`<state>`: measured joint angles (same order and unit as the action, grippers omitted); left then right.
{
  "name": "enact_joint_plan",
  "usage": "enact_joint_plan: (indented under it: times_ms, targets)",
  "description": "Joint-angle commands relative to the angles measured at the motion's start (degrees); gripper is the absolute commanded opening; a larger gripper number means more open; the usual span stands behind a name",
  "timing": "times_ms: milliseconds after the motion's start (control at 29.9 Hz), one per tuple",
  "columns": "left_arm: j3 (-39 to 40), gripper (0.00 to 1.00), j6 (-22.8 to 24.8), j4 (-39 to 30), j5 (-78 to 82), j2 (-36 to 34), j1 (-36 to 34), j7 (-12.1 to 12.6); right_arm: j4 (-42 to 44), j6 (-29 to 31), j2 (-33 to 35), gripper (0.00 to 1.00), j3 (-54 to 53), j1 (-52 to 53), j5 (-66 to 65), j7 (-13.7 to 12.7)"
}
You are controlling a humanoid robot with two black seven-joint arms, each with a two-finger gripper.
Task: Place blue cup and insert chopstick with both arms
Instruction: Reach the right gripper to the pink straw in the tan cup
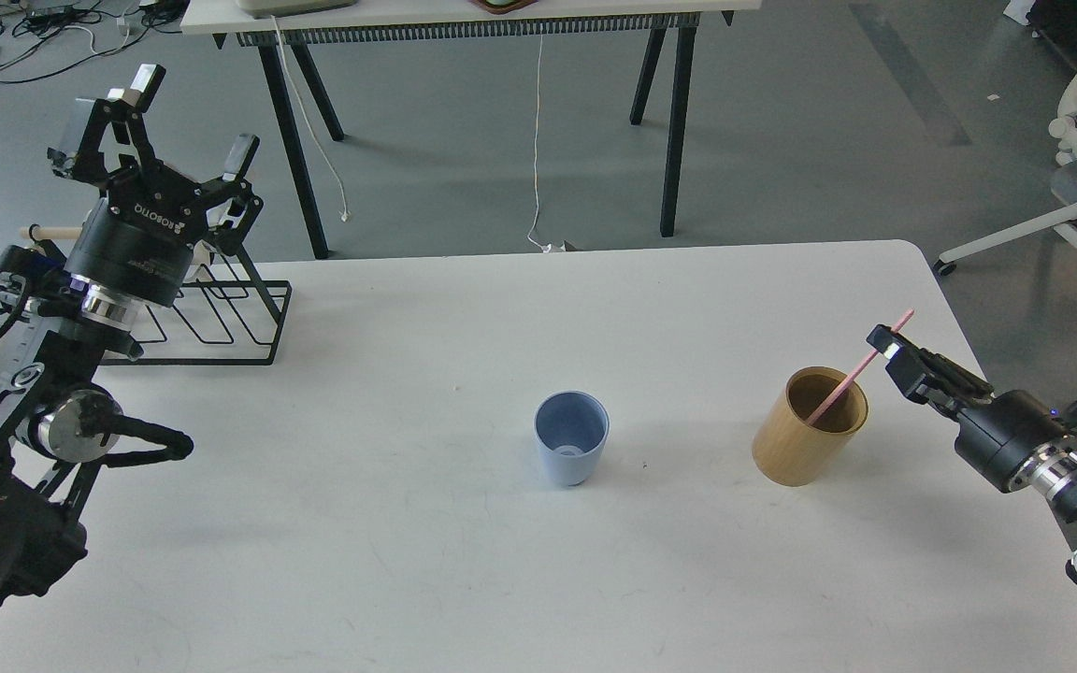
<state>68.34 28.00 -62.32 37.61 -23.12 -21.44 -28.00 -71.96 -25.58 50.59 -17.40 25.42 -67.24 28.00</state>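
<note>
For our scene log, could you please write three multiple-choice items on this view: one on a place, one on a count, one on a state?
1. Where does the pink chopstick's lower end rest?
A. in the blue cup
B. in the wooden holder
C. flat on the table

2. How many cup-like containers stand on the white table?
A. one
B. two
C. three

3. How are the left gripper's fingers?
A. spread open, empty
B. shut on the cup
C. shut on the chopstick

Answers:
1 B, it leans inside the wooden holder.
2 B, the blue cup and the holder.
3 A, nothing sits between them.
</note>
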Motion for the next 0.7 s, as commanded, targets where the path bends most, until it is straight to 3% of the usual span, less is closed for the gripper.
enact_joint_plan:
  times_ms: [0,669]
  targets:
    - [0.0,0.99,0.0,0.0,0.0,0.1,0.0,0.0,-0.4,0.0,0.0,0.12,0.1,0.1,0.0,0.0]
    - [0.0,0.99,0.0,0.0,0.0,1.1,0.0,0.0,-3.3,0.0,2.2,0.09,-0.2,0.2,0.0,0.0]
